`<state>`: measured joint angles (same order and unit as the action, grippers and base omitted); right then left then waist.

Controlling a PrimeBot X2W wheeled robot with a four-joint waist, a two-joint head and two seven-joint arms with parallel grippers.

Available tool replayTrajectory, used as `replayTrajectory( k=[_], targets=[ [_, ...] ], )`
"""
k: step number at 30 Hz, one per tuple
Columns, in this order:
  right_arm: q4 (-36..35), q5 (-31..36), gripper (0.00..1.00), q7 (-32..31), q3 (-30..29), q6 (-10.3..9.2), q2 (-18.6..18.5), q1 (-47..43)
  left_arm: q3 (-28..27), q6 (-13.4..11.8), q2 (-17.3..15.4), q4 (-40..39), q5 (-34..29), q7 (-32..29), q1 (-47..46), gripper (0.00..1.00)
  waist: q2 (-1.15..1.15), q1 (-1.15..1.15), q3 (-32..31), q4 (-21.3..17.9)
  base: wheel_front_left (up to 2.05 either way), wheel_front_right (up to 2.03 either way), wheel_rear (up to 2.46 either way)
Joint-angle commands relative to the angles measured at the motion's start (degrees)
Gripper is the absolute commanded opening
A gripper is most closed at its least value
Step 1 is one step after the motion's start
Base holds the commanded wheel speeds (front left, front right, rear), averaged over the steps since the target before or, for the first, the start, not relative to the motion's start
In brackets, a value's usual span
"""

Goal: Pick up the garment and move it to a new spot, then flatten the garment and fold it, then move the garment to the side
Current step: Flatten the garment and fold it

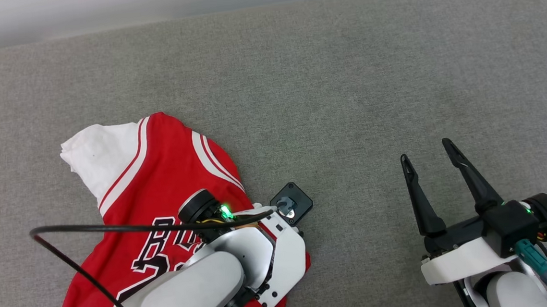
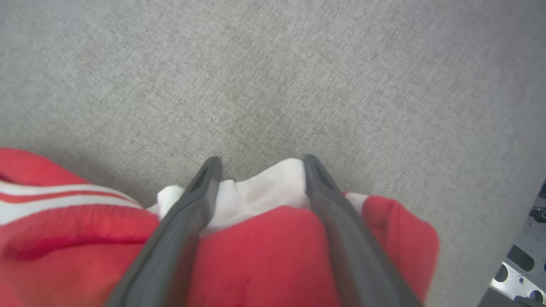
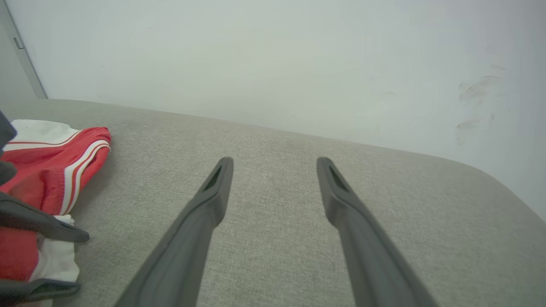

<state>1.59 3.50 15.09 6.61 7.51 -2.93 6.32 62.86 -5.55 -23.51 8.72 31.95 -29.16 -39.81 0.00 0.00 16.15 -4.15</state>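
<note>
Left end effector (image 2: 260,164): spread wide, tips down on the garment (image 1: 160,180), straddling a bunched white-and-red hump of cloth at bottom centre of the left wrist view. Cloth fills the gap between the fingers (image 2: 179,230), which are not drawn together on it. In the head view, tucked under the pale left forearm (image 1: 191,289) at lower centre, with a black cable (image 1: 115,228) running from the left edge to the wrist.

Right end effector (image 1: 425,150): also spread, nothing between the fingers. Lower right of the head view, tips pointing up-frame and slightly left. Well apart from the garment, with bare grey fabric surface (image 1: 322,97) in between. Hovering above the surface.

Garment: lower left of the head view, crumpled, not flat. Print side up, black white-outlined letters partly covered by the forearm, only a "B" readable. White sleeve bunched at the upper left end of the heap. Red-white striped trim along both edges of the red panel. Lower part runs off the bottom edge. In the right wrist view, at the left edge, with two dark fingers of the left end effector reaching in over the cloth.

Beyond: grey surface across the rest of the frame, rounded corner at upper right, pale wall (image 3: 273,64) along the top.
</note>
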Motion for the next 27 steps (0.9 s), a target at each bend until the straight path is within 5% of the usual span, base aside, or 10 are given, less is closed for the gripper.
replayTrajectory(
  k=[1,9,11,14,27],
  targets=[
    [-0.34,-0.27,1.00,0.11,-0.51,-0.04,0.10,0.50,0.72,0.23,-0.53,0.67,-0.64,-0.53,-0.71,1.00,0.00,0.00,0.34,0.14,0.00,0.00,0.00],
    [0.12,-0.66,1.00,0.11,-0.51,-0.04,0.10,0.35,2.41,0.86,-2.22,1.37,-0.18,-3.67,0.21,1.00,0.00,0.00,0.71,1.02,0.00,0.00,0.00],
    [0.07,-0.96,1.00,0.11,-0.17,-0.04,0.10,0.75,2.56,0.90,-2.34,1.78,0.74,-4.62,1.19,0.00,0.00,0.00,0.96,1.09,0.00,0.00,0.00],
    [-0.18,-1.03,1.00,0.11,0.28,-0.04,0.10,1.24,2.93,1.54,-2.98,2.15,1.55,-5.24,1.89,0.00,0.00,0.00,1.63,0.92,0.00,0.00,0.00],
    [0.60,-2.31,1.00,0.11,1.50,-0.04,0.10,2.90,-4.01,2.33,3.23,2.61,-1.95,15.30,-7.49,0.00,0.00,0.00,1.37,-4.33,0.00,0.00,0.00]
  ],
)
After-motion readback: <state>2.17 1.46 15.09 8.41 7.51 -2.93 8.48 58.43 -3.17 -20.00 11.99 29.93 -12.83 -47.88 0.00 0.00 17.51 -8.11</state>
